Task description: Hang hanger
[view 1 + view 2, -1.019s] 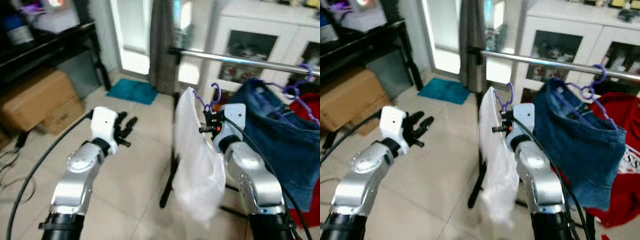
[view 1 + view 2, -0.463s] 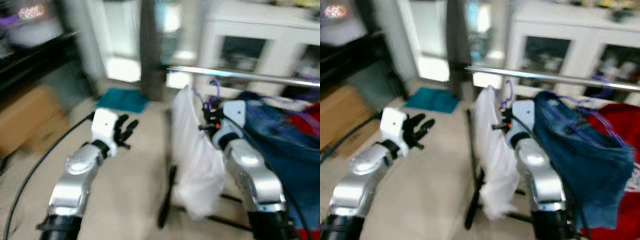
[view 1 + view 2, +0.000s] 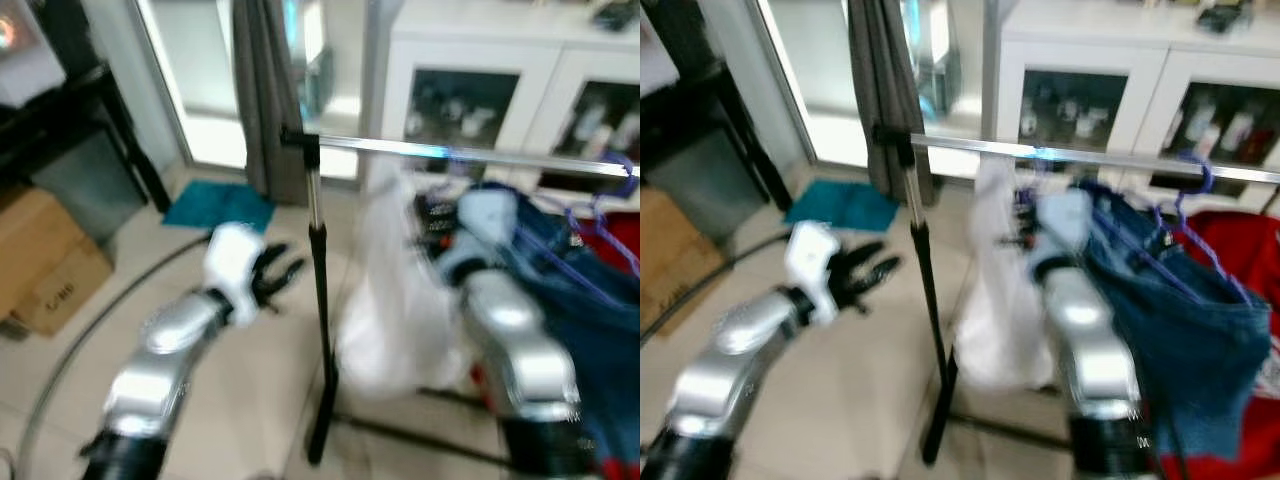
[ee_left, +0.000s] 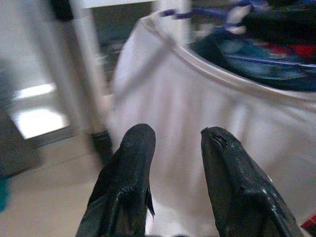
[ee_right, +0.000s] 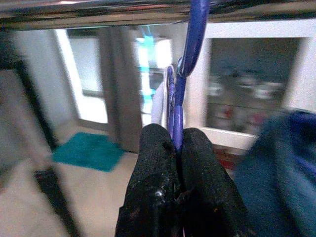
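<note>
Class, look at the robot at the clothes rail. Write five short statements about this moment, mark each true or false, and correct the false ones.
1. The right tool is shut on the purple hanger. True.
2. The hanger carries a red shirt. False: a white garment hangs from it; the red garment is further along the rail.
3. The left tool grips the white garment. False: its fingers are apart and hold nothing, pointing at the cloth.
4. The hanger's hook reaches up to the metal rail. True.
5. The blue jeans lie on the floor. False: they hang from the rail on another purple hanger.
</note>
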`<state>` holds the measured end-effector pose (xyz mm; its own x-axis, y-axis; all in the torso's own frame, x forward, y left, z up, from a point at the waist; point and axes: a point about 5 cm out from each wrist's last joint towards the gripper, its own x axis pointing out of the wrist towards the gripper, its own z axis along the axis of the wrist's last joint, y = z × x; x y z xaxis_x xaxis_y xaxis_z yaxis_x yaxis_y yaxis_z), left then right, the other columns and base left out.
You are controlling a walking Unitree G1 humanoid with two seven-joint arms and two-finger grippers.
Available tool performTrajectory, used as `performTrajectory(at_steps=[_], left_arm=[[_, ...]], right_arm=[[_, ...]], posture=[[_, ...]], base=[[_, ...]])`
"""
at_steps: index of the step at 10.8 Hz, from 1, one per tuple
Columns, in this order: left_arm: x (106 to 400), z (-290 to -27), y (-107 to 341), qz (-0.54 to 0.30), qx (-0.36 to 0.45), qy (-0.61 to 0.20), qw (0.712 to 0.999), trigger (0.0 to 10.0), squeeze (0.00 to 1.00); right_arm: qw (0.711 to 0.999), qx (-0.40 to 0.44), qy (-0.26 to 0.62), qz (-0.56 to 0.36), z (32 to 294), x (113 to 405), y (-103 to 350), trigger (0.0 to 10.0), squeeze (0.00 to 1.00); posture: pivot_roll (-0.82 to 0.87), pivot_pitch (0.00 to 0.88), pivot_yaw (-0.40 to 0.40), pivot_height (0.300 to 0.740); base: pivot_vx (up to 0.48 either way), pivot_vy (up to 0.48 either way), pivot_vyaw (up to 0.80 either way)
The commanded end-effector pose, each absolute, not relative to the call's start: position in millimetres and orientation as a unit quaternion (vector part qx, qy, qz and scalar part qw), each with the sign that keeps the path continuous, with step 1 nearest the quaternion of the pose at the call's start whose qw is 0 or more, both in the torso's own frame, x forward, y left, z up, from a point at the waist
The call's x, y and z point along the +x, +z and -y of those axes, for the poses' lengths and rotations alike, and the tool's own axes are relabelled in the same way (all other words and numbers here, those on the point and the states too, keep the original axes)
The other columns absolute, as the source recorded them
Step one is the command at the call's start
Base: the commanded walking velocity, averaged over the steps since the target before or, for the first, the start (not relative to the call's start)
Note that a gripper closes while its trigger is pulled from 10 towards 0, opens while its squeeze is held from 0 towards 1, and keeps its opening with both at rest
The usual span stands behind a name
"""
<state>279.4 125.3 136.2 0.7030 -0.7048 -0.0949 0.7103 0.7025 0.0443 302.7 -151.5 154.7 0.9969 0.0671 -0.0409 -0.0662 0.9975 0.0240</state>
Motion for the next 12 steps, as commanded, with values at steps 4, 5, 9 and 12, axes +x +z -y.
performTrajectory(at_steps=[4, 5, 9, 12], left_arm=[[289, -132, 142, -0.047, 0.062, -0.434, 0.897, 10.0, 0.0], [287, -130, 145, -0.045, 0.055, -0.455, 0.887, 10.0, 0.0], [285, -128, 155, -0.033, 0.035, -0.502, 0.863, 10.0, 0.0], [286, -131, 156, -0.035, 0.037, -0.501, 0.864, 10.0, 0.0]], right_arm=[[0.999, 0.007, 0.043, -0.003, 142, 315, 166, 10.0, 0.0], [0.999, 0.003, 0.045, -0.008, 140, 322, 167, 10.0, 0.0], [0.998, 0.011, 0.038, -0.039, 129, 367, 177, 10.0, 0.0], [0.995, 0.015, 0.047, -0.085, 120, 400, 185, 10.0, 0.0]], posture=[[-0.11, 0.0, 0.035, 0.74], [-0.11, 0.0, 0.035, 0.74], [-0.1, 0.0, 0.032, 0.74], [-0.09, 0.0, 0.033, 0.74]], base=[[0.0, 0.0, 0.0], [0.0, 0.0, 0.0], [0.0, 0.0, 0.0], [0.0, 0.0, 0.0]])
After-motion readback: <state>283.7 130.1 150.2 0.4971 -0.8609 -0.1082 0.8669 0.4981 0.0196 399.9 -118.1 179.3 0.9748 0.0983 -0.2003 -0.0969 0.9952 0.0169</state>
